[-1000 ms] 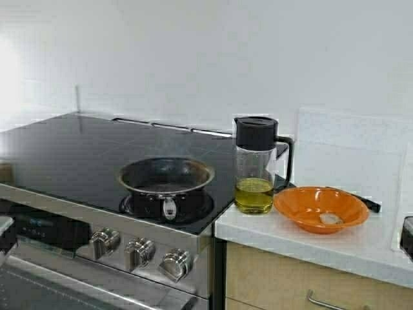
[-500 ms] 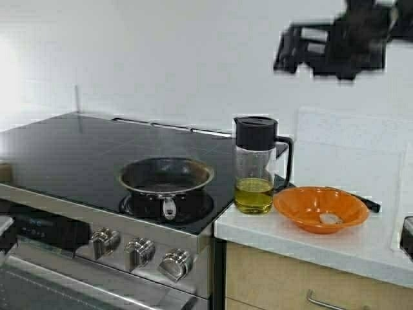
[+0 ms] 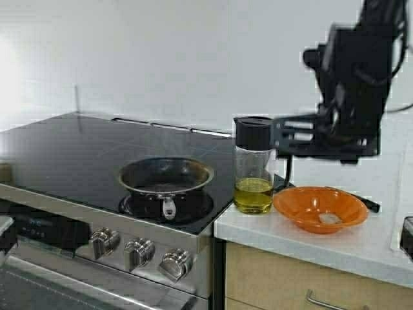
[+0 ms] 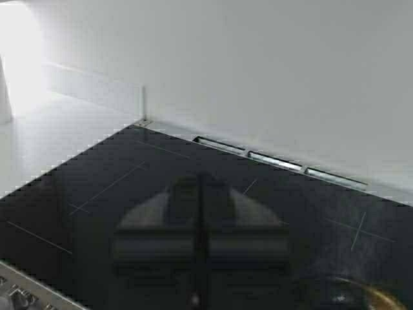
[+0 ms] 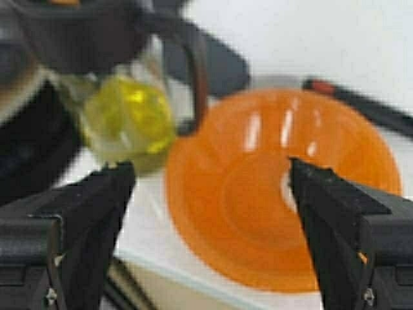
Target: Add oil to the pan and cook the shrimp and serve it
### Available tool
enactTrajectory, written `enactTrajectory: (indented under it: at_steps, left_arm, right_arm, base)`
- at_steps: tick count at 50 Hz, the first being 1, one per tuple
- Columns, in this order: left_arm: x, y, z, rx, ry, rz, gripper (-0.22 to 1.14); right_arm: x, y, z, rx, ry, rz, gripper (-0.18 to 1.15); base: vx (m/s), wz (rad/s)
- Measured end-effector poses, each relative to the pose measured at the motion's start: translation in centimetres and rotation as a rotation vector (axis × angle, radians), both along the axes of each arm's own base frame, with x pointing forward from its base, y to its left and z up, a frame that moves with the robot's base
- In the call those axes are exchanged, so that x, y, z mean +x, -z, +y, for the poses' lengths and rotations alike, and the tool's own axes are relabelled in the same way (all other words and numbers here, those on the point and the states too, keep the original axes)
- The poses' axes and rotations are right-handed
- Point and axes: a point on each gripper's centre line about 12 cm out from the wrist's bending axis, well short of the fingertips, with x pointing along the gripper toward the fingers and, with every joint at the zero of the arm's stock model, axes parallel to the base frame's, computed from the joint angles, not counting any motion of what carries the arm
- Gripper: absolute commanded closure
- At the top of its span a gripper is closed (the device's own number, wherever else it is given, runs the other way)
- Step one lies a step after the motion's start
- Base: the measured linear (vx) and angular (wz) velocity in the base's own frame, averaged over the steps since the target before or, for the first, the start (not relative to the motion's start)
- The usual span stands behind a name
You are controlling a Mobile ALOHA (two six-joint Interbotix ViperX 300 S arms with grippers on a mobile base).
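Lowered since earlier, right gripper (image 3: 287,137) hangs, fingers (image 5: 84,213) spread, beside the oil (image 3: 253,194) jug's handle, the safest hold on slippery, breakable glass.

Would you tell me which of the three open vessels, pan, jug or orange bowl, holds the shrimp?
The orange bowl on the counter: the shrimp lies inside it; the pan looks empty.

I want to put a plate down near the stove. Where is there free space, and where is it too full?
Free: the dark cooktop left of and behind the pan. Crowded: the counter corner, where the oil jug stands close beside the orange bowl, with the open right gripper hanging just above them.
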Motion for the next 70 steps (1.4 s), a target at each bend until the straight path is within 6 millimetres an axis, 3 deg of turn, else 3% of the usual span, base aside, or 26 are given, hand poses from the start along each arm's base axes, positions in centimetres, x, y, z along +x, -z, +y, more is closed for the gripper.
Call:
enactTrajectory:
  at_steps: [9, 18, 24, 30, 42, 70]
  left_arm:
    - [-0.1, 0.2, 0.0, 0.000, 0.000, 0.003, 0.89]
    - [-0.1, 0.3, 0.0, -0.001, 0.000, 0.006, 0.89]
    - [-0.1, 0.3, 0.0, -0.001, 0.000, 0.008, 0.89]
    - [-0.1, 0.5, 0.0, -0.001, 0.002, 0.011, 0.89]
    - [-0.1, 0.5, 0.0, -0.001, 0.000, 0.011, 0.89]
    - [-0.1, 0.5, 0.0, -0.003, 0.002, 0.011, 0.89]
  right_arm:
    - [1.5, 1.6, 0.8, -0.020, 0.010, -0.021, -0.04]
    - [3.5, 3.6, -0.2, -0.034, 0.061, -0.008, -0.03]
    - [4.6, 4.3, 0.4, -0.031, 0.025, -0.014, -0.04]
    - [5.7, 4.6, 0.7, -0.026, 0.020, -0.027, -0.03]
    - [8.6, 5.3, -0.7, -0.011, 0.054, -0.024, -0.04]
    - [13.6, 7.3, -0.4, -0.006, 0.016, -0.007, 0.00]
  base:
    - [0.00, 0.00]
    - [0.00, 0.00]
    - [0.00, 0.00]
    - [0.00, 0.00]
    - [0.00, 0.00]
    - [0.00, 0.00]
